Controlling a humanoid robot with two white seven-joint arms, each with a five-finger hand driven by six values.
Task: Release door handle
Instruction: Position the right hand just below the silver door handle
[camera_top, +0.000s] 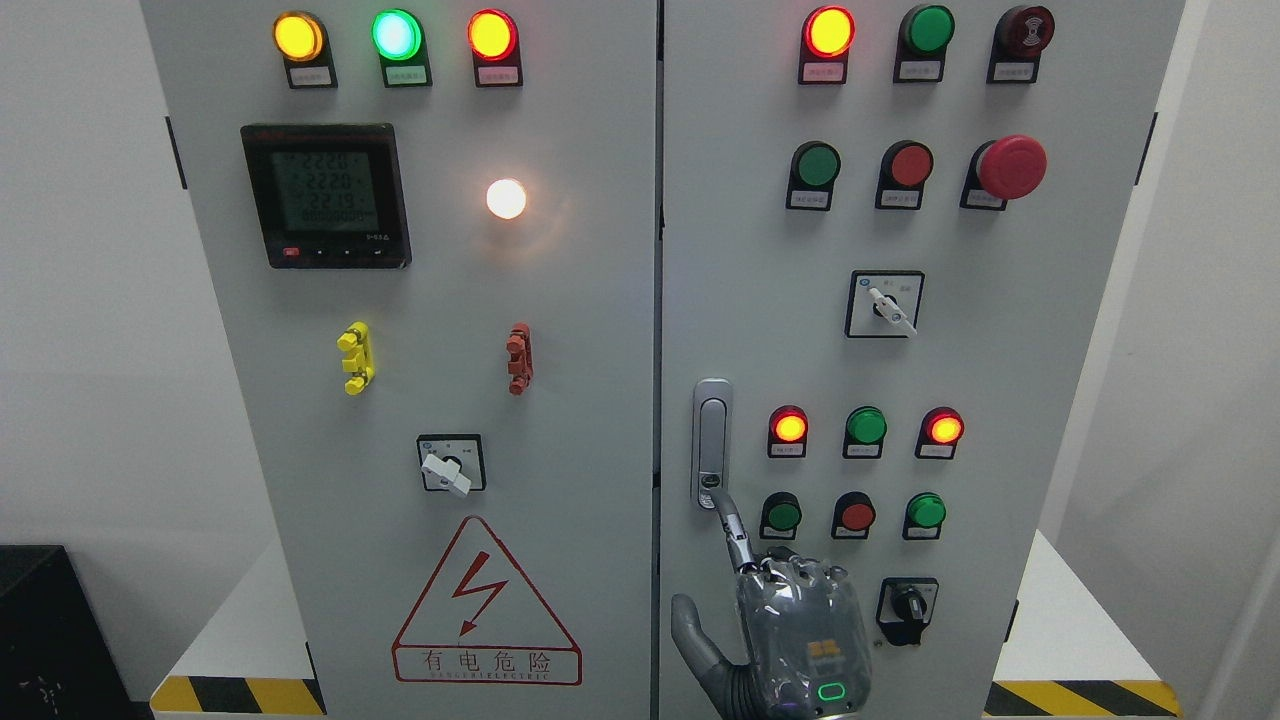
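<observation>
white walls (80, 330) both sides; black-yellow hazard-striped plinth (235, 694); black box (45, 640) lower left.

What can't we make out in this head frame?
- Right hand: its arm is cut off by the bottom edge; index fingertip at the door handle base, contact not resolvable.
- Button labels: too small to read.
- Meter: digits blurred.
- Other hand: out of frame.
</observation>
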